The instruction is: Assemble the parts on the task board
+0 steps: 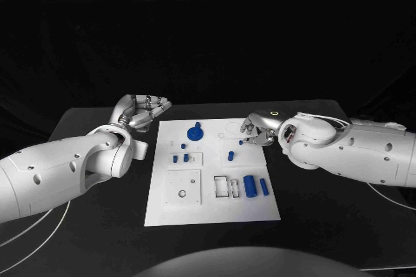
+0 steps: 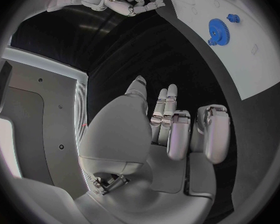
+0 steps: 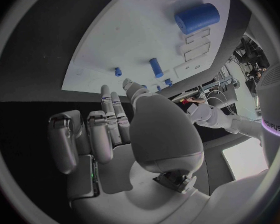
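The white task board (image 1: 212, 211) lies in the middle of the black table. A blue gear (image 1: 196, 133) sits near its far edge, with small blue pegs (image 1: 180, 158) in front of it and another peg (image 1: 231, 155) at the centre. A thick blue cylinder (image 1: 249, 185) and a thinner blue rod (image 1: 263, 187) lie on the right part. My left hand (image 1: 143, 109) hovers off the board's far left corner, fingers loosely bent, holding nothing. My right hand (image 1: 258, 130) hangs over the far right edge, fingers down, empty. The right wrist view shows the cylinder (image 3: 197, 17) and a peg (image 3: 155, 67) beyond the hand (image 3: 115, 129).
Recessed slots (image 1: 227, 187) and a square plate (image 1: 184, 187) with a hole mark the board's near half. In the left wrist view the gear (image 2: 219, 31) and board (image 2: 252, 59) lie past my left hand (image 2: 171, 129). Black table surrounds the board.
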Robot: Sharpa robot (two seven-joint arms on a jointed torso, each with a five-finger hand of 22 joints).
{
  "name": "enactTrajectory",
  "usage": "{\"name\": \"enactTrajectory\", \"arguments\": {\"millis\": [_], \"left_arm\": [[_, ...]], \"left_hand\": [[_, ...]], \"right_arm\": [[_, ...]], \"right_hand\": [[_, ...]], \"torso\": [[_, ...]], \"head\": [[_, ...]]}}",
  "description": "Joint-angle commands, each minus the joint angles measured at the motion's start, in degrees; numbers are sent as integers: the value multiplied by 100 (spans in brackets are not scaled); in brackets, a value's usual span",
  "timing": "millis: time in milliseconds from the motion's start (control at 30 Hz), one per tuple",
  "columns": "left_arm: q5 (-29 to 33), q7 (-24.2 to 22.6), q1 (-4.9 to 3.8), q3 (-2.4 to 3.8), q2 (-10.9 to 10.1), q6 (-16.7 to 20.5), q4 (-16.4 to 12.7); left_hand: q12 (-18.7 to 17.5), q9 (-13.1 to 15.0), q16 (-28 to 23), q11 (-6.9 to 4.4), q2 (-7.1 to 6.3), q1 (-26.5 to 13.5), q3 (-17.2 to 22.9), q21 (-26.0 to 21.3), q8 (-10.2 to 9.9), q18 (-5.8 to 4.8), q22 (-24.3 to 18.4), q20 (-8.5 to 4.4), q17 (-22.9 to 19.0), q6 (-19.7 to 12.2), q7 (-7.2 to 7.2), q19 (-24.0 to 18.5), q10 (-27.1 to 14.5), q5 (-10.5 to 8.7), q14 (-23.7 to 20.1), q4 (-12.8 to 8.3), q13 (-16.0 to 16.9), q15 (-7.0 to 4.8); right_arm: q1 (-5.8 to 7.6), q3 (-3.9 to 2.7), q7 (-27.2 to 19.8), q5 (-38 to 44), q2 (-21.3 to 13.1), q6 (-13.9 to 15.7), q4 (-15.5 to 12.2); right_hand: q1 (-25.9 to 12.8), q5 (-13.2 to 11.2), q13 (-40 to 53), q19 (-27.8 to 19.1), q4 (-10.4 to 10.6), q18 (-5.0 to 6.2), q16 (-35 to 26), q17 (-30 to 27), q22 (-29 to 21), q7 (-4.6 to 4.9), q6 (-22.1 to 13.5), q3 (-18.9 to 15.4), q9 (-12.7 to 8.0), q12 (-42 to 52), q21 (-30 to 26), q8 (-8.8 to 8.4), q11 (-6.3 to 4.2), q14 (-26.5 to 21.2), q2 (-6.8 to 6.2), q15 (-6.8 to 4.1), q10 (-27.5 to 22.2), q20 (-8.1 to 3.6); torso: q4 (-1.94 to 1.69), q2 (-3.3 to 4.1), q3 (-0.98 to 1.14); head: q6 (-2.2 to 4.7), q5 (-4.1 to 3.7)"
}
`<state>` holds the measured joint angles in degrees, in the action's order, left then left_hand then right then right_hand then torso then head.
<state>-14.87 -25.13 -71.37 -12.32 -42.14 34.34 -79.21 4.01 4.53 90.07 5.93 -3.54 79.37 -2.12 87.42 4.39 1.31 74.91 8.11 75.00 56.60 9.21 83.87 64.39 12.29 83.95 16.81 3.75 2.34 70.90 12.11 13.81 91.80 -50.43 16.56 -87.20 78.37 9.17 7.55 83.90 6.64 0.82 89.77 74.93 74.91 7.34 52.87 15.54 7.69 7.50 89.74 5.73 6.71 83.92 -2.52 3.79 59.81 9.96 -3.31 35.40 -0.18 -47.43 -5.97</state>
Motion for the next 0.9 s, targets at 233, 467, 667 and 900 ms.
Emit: {"name": "enactTrajectory", "arguments": {"millis": [233, 467, 667, 900], "left_arm": [[74, -108, 2, 3, -19, 76, -47], [74, -104, 2, 3, -18, 74, -68], [74, -98, 2, 3, -20, 66, -70], [74, -91, 2, 3, -23, 59, -73]], "left_hand": [[-13, 13, -7, -4, 121, 40, -49, 42, 30, -72, 1424, 3, 1500, 18, -23, 438, -39, 36, 605, -10, 5, -24], [-10, 15, -7, -7, 152, 60, -57, 70, 34, -80, 1435, 1, 1500, 23, -27, 461, -32, 36, 605, -10, 6, -26], [-9, 15, -7, -8, 165, 67, -59, 67, 35, -79, 1435, 1, 1500, 24, -28, 459, -29, 36, 605, -10, 7, -27], [-8, 15, -7, -9, 175, 73, -61, 70, 35, -80, 1436, 0, 1500, 24, -28, 461, -26, 36, 605, -10, 7, -27]], "right_arm": [[-61, 0, 167, 238, 139, -487, 93], [-87, 0, 189, 240, 250, -582, 201], [-116, 0, 189, 241, 317, -601, 267], [-126, 0, 240, 242, 375, -574, 347]], "right_hand": [[89, -145, -261, 610, -29, -82, 23, 1507, 1509, -143, 252, 143, -48, -117, 26, -37, -92, 608, -24, -172, 190, -144], [102, -177, -363, 610, -45, -82, 23, 1507, 1509, -149, 387, 200, -61, -163, 26, -32, -155, 608, -28, -245, 280, -210], [135, -171, -397, 610, -74, -82, 23, 1507, 1509, -138, 519, 262, -64, -187, 26, -13, -223, 608, -24, -307, 382, -268], [141, -152, -405, 610, -84, -82, 23, 1507, 1509, -127, 516, 285, -80, -221, 26, -40, -226, 608, -41, -324, 390, -292]], "torso": [[-4, -4, 3], [3, -6, 2], [6, -11, 0], [1, -8, 2]], "head": [[3, 10], [-2, 13], [-5, 17], [3, 7]]}}
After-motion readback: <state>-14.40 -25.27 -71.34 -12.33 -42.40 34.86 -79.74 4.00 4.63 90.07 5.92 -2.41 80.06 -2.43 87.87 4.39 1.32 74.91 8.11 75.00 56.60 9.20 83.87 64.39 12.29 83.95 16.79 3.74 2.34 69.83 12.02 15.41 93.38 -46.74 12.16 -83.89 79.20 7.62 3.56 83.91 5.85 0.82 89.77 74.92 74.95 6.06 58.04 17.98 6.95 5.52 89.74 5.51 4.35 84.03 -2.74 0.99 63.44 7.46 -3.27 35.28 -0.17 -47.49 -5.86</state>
